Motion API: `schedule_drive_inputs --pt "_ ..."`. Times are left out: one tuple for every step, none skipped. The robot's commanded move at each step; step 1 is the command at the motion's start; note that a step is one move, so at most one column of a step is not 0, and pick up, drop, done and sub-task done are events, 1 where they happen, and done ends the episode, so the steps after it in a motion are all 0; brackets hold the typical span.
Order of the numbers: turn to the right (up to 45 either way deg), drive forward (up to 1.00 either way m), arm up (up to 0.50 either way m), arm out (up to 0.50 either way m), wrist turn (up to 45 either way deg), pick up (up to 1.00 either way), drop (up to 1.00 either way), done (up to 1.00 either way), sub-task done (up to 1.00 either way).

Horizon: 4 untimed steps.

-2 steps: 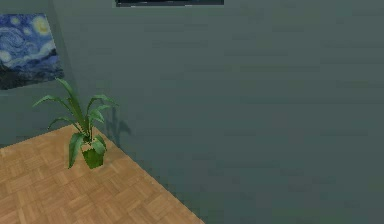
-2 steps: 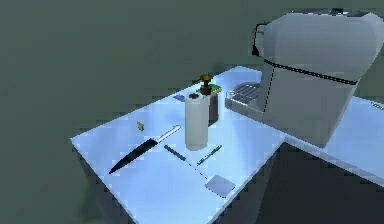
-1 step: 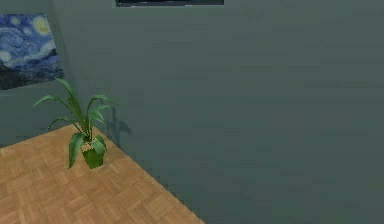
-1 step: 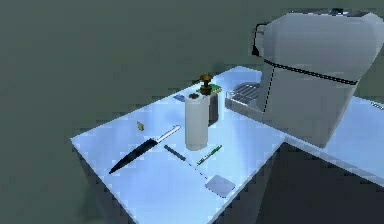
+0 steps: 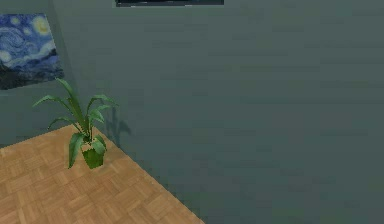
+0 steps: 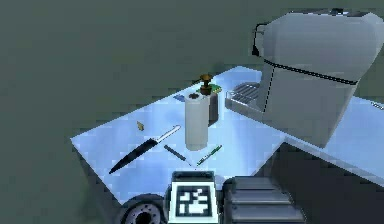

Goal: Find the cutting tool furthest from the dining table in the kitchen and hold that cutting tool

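Observation:
A long dark knife (image 6: pixel 135 155) lies on the pale countertop (image 6: pixel 110 140) near its left corner in the arm side view. Two thin, smaller utensils (image 6: pixel 175 153) (image 6: pixel 208 155) lie just right of it; their kind cannot be made out. At the bottom edge stands a white square with black marks (image 6: pixel 195 198). Left of it is the gripper's dark round body (image 6: pixel 141 212), below the counter's near edge. Its far end cannot be made out, so I cannot tell whether it holds anything.
A white paper roll (image 6: pixel 196 123) stands mid-counter, with a dark bottle (image 6: pixel 205 88) behind it. A big grey appliance (image 6: pixel 315 70) rises at the right. In the forward view, a potted plant (image 5: pixel 86 128) stands on wooden floor by a grey wall, under a blue painting (image 5: pixel 30 50).

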Motion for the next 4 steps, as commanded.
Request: schedule_drive_inputs --pt "0.0 0.00 0.00 0.36 0.0 0.00 0.00 0.00 0.00" --pt "0.0 0.00 0.00 0.00 45.0 0.00 0.00 0.00 0.00" --pt "0.0 0.00 0.00 0.00 45.0 0.00 0.00 0.00 0.00" --pt "0.0 0.00 0.00 0.00 6.0 0.00 0.00 0.00 0.00"
